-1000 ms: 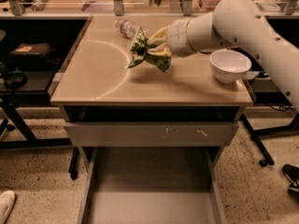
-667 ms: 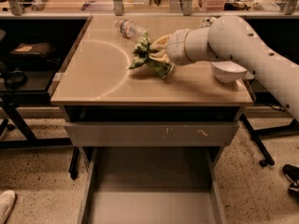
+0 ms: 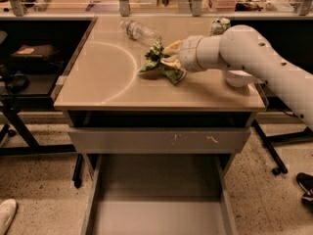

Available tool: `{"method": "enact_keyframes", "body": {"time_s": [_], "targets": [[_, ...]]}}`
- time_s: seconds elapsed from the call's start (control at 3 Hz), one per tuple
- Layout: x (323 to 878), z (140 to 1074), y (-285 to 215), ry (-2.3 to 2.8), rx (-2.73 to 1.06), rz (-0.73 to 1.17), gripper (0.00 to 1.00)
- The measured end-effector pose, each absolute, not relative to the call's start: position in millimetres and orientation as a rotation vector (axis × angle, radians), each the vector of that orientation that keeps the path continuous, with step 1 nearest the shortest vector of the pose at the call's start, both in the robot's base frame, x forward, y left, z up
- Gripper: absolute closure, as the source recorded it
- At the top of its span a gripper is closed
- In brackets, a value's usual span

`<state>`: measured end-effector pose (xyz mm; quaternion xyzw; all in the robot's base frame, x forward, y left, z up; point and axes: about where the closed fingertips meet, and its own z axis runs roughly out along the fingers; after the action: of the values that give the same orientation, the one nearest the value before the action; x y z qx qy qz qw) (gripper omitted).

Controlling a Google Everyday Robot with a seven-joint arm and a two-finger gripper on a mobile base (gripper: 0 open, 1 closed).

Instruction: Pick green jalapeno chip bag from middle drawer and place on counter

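— Lower than a moment ago, isn't it?

— Yes. The gripper [image 3: 165, 58] has brought the green jalapeno chip bag [image 3: 157, 68] down toward the counter [image 3: 93, 84], and the arm [image 3: 259, 53] has dropped in front of the bowl [image 3: 238, 79], hiding more of it.

— Start from the left for me.

— A white shoe [image 3: 6, 215] pokes in at the bottom corner. Above it is a dark side shelf [image 3: 29, 84] beside the counter. On the counter's left half there is only a pale curved line [image 3: 128, 77].

— Then?

— A plastic bottle [image 3: 139, 31] lies on its side near the back edge. Just in front of it is the bag, crumpled, toward the middle of the counter. Its lower edge looks to meet the surface, though I cannot be sure it rests there.

— And below?

— The scuffed drawer front [image 3: 161, 140], and under that the middle drawer [image 3: 159, 214] pulled out, with bare grey floor showing.

— The fingers?

— Opening at the bag's right side, one finger [image 3: 173, 46] above and one below, with the foil between them.

— Further right?

— A soda can [image 3: 219, 26] stands at the back, behind the arm. The bowl sits near the right edge. The arm slopes away to the lower right, and a dark shoe [image 3: 306, 184] is on the floor there.
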<state>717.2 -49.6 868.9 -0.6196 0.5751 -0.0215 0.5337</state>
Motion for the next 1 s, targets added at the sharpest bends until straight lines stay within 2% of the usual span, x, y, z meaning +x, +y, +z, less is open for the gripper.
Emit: {"method": "enact_keyframes", "body": {"time_s": [1.0], "targets": [[717.2,868.8,-49.5,1.371,-1.477,-0.051,0.10]]}}
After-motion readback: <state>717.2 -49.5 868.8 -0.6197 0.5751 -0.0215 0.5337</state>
